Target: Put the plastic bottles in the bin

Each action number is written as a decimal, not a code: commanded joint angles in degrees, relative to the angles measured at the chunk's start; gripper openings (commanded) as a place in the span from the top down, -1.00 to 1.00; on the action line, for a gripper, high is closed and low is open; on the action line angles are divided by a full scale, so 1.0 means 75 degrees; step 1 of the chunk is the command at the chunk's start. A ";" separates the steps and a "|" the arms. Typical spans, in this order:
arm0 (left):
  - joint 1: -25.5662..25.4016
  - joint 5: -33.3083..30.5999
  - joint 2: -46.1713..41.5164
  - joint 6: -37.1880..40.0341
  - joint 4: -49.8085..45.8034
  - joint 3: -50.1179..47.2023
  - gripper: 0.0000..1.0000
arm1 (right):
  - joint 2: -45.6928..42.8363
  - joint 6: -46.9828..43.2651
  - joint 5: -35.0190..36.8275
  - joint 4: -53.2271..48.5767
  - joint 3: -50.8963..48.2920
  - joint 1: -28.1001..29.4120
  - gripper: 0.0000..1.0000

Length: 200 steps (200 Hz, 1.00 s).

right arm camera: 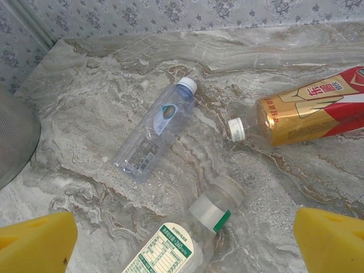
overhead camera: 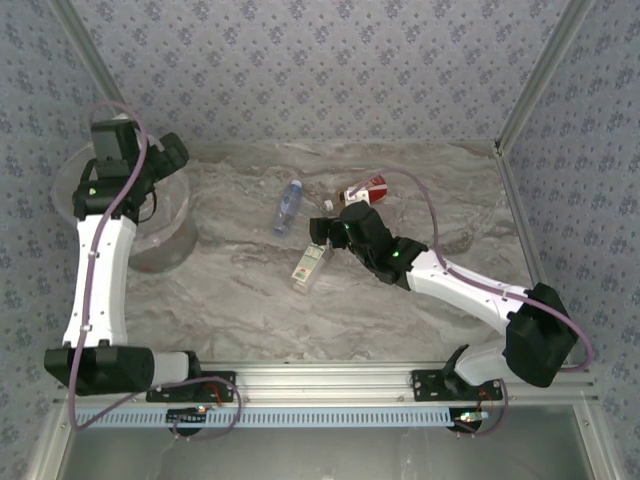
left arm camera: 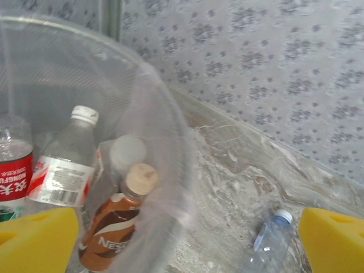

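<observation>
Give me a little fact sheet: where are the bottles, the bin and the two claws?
bin: far left of table, beneath left gripper
bottles in bin: at least four, including a brown bottle
bottles on table: three, lying down: bluish bottle, green-white bottle, gold-red bottle
left gripper: open, empty
right gripper: open, above the green-white bottle

Grey marbled table (overhead camera: 230, 300), whitish bin (overhead camera: 170, 242) standing at left, bluish bottle (overhead camera: 288, 206), green-labelled bottle (overhead camera: 312, 268), gold-red bottle (overhead camera: 368, 188) lying mid-table
</observation>
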 commanded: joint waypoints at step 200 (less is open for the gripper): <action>-0.3756 0.0528 0.3093 0.0391 0.0409 0.0388 -0.99 | -0.2742 0.0982 0.0748 0.0351 -0.2719 -0.1222 -1.00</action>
